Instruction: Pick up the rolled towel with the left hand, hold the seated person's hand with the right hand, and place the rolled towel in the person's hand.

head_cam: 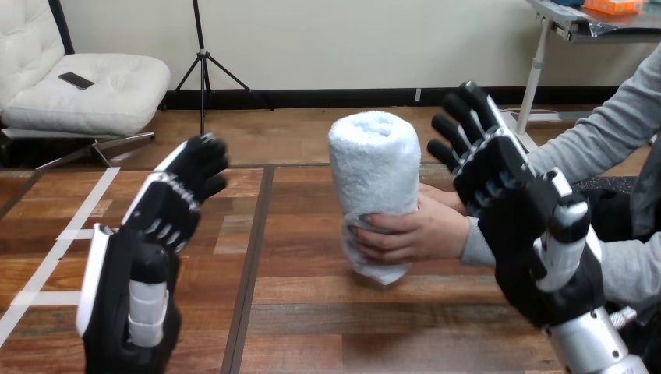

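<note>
**Figure.** Wooden table (pixel 312 327) seen from the robot's side; positions are given relative to the rolled towel (pixel 374 167).

- **Right hand** (pixel 499 175): raised just right of the towel, in front of the person's forearm. Its fingers are straight and spread and grip nothing. Whether it touches the sleeve cannot be told.
- **Left hand** (pixel 165 209): raised well left of the towel, above the table. Its fingers are loosely extended and it is empty.
- **Towel:** white and upright near the table's middle. The person's hand (pixel 417 234) comes in from the right and wraps its lower part. Whether its base rests on the table cannot be told.

By this arrangement the placing looks done.

**Risks:** the tall, unsupported upper part of the towel may tip or slide out if the person's grip loosens. The right hand is so near the forearm that a careless move could knock the wrist and jolt the towel.

No label, brand or writing is legible on the towel, hands or table.
</note>
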